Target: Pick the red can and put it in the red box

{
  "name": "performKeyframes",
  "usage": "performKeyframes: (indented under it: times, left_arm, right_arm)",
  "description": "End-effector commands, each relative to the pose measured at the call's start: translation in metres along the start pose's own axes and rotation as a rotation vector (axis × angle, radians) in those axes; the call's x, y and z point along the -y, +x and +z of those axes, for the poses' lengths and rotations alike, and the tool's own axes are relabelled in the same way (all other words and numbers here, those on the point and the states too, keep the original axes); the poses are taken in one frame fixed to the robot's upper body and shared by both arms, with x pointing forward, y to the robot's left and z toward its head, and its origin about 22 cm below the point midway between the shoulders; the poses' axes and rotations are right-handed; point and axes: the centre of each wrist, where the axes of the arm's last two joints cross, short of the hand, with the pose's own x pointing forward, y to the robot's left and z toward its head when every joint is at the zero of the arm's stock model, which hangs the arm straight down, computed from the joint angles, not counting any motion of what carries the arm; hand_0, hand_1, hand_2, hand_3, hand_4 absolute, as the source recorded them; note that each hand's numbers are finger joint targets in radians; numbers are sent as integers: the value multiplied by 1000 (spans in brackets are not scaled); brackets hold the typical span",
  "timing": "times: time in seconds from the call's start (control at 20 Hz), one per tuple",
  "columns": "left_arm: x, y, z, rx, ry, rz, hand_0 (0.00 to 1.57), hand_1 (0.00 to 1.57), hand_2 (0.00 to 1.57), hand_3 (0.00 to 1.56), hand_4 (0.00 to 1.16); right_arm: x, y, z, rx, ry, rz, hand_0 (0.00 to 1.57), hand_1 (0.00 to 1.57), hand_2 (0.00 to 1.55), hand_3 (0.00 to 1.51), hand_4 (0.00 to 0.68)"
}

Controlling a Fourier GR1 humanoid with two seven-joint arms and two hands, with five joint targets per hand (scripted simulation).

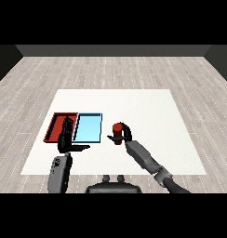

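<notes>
The red can point(117, 132) stands just right of the light blue tray, with my right hand point(124, 135) curled round it from the right and front. The red tray point(56, 124) lies at the left, side by side with the light blue tray point(89, 128). My left hand point(66, 138) is held upright with straight fingers and thumb out to the right, in front of the seam between the two trays, covering part of the red tray's right side.
The white table point(148, 107) spreads wide to the right and behind the trays. Its front edge point(110, 175) runs close to my forearms. Grey plank floor surrounds the table.
</notes>
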Motion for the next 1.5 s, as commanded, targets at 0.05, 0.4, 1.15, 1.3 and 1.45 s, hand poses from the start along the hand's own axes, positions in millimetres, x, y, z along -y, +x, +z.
performKeyframes:
  times: [0.05, 0.4, 1.15, 1.3, 1.45]
  left_arm:
    - [-1, 11, -8, -9, -16, 4, 0, 0, 0, 0, 0]
    - [10, 6, 15, -15, -60, 13, 0, 0, 0, 0, 0]
    - [77, 1, -6, -138, -154, 41, 0, 0, 0, 0, 0]
    - [78, 2, -11, -136, -160, 46, 0, 0, 0, 0, 0]
    - [112, 5, 2, -168, -199, 86, 0, 0, 0, 0, 0]
  right_arm:
    - [-1, 22, -13, 82, 19, 17, 1438, 1438, 1437, 1373, 607]
    - [-8, 48, 2, 190, 26, 41, 1419, 1419, 1427, 1373, 615]
    - [9, 106, 8, 298, 35, -2, 1445, 1445, 1432, 1387, 651]
    - [-20, 106, 33, 308, 40, 4, 1448, 1448, 1431, 1385, 654]
    - [0, 102, 25, 298, 49, -41, 1451, 1451, 1425, 1380, 650]
